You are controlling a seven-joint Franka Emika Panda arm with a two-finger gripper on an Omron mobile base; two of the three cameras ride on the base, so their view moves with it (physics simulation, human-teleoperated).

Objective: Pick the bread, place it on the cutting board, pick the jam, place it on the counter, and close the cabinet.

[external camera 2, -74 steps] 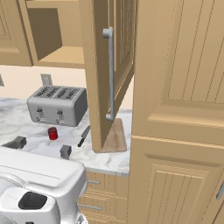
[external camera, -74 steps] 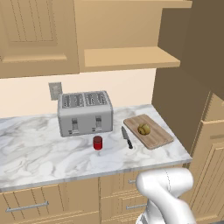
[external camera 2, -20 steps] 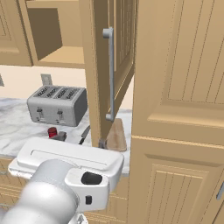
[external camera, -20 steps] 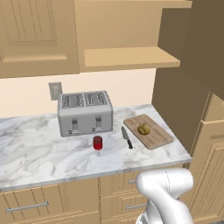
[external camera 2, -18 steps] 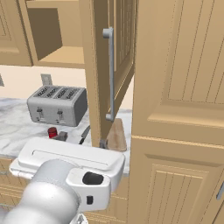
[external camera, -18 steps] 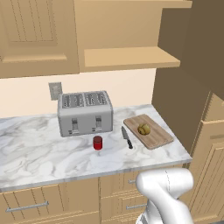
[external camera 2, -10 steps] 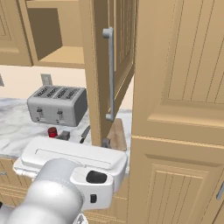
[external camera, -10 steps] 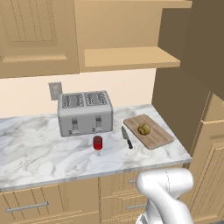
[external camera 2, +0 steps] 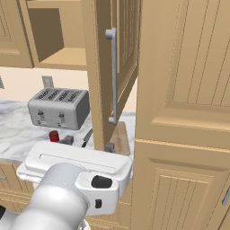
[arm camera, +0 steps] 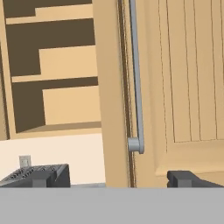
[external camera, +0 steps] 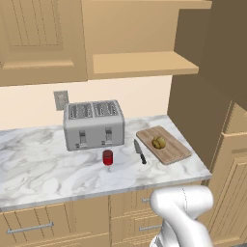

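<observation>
Dark fingertips of the claw (arm camera: 111,178) stand wide apart with nothing between them, facing the edge of the open cabinet (arm camera: 175,78) door and its long grey handle (arm camera: 136,78). Beyond, the bread (external camera: 159,142) lies on the cutting board (external camera: 173,153) at the right end of the marble worktop (external camera: 38,169). Left of the board lie a black-handled knife (external camera: 140,152) and the jam (external camera: 107,157), near the toaster (external camera: 94,124).
</observation>
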